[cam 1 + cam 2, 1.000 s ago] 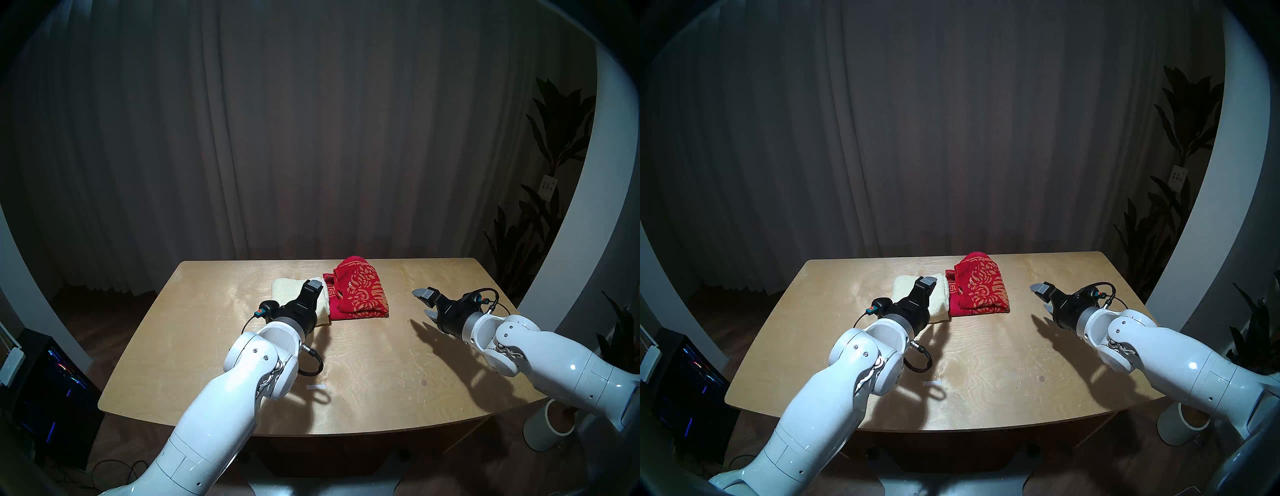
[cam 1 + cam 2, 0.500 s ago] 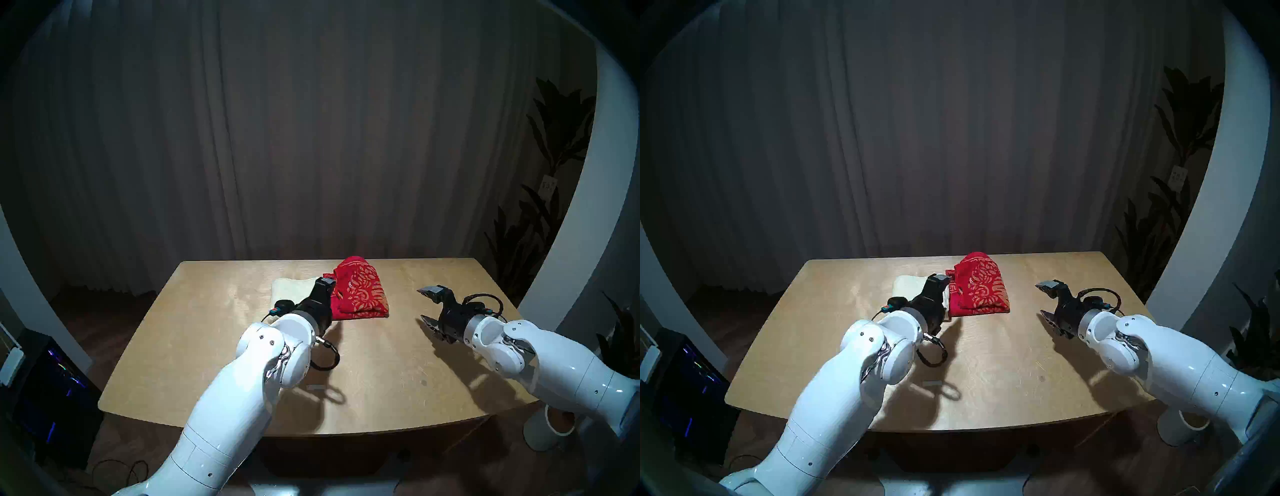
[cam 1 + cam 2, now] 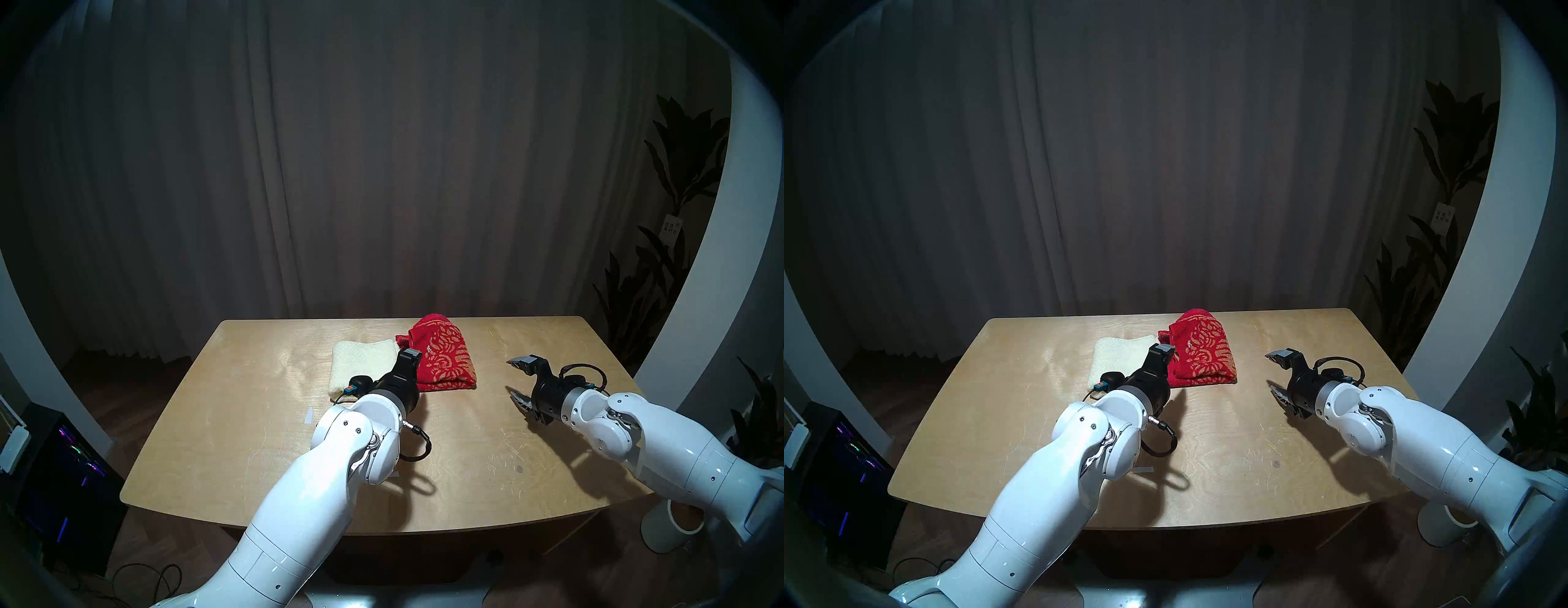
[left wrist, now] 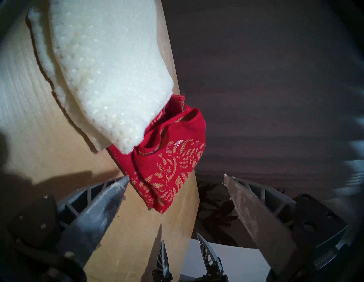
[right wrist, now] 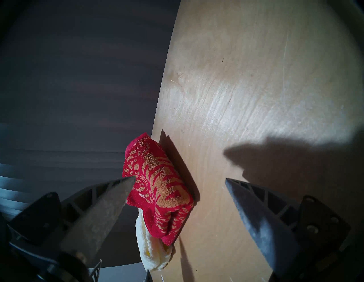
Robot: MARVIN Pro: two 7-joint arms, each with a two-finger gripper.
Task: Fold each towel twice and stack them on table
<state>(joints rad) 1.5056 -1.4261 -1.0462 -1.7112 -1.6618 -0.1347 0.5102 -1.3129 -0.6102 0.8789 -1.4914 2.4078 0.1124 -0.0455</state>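
Since one second ago, left gripper (image 4: pixel 175 180) shifted rightward from cream towel (image 3: pixel 364 365) toward red towel (image 3: pixel 443 361); jaws wide, empty. Right gripper (image 3: pixel 518 380) wide, empty, well right of both folded towels on plywood table (image 3: pixel 466 458)

Cream dotted towel (image 3: pixel 364 366), folded flat, lies on the table (image 3: pixel 237 424) toward its far edge. Red towel (image 3: pixel 441 358) with gold floral pattern, loosely folded and bunched, lies touching its right side.
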